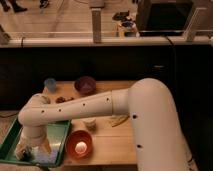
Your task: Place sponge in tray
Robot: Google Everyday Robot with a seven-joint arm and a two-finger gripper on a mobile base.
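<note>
The green tray (59, 131) sits at the table's front left corner. My white arm reaches from the right across the table and bends down over the tray. The gripper (31, 151) is low inside the tray, near its front left part. A light-blue patch (47, 157) that looks like the sponge lies at the tray floor just right of the gripper. I cannot tell whether the gripper touches or holds it.
An orange bowl (80, 144) with a white object in it stands right of the tray. A white cup (90, 122) and a yellow item (119, 120) are mid-table. A pale blue cup (50, 84) and a purple bowl (85, 85) stand at the back.
</note>
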